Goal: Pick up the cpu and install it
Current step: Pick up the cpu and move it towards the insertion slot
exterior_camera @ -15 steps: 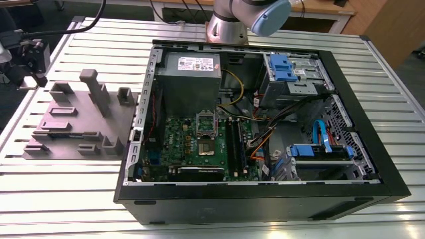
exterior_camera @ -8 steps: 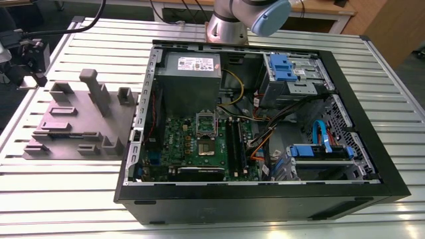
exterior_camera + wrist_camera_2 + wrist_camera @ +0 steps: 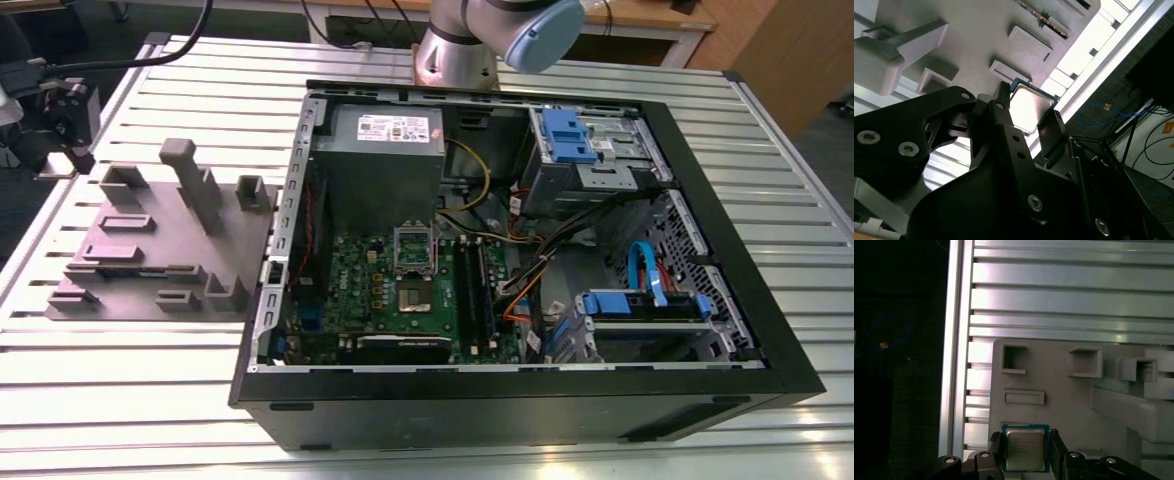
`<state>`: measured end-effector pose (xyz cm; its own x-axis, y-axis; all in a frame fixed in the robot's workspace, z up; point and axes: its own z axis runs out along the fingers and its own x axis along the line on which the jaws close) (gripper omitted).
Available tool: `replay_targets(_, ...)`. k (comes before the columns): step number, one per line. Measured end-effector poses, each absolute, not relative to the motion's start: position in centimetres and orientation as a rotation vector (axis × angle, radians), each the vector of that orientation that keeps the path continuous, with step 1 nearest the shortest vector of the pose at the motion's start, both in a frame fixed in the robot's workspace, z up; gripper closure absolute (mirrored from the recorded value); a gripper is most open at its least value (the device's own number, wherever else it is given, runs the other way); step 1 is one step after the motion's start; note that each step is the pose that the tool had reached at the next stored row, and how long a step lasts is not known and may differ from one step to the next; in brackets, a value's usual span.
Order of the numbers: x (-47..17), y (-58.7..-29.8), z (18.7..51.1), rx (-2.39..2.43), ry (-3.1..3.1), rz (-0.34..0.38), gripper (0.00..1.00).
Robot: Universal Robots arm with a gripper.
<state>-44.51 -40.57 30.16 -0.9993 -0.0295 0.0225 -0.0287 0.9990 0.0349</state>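
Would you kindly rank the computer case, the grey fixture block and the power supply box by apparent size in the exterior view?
1. computer case
2. grey fixture block
3. power supply box; it lies farther back, so its gap to the block is uncertain.

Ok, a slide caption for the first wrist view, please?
Gripper holding the chip by its sides over the grey tray on the slatted metal table.
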Motion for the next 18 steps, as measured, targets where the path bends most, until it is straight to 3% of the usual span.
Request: replay_targets(18,-44.51,-40.57,30.92,0.045,-3.118,-0.054,0.53)
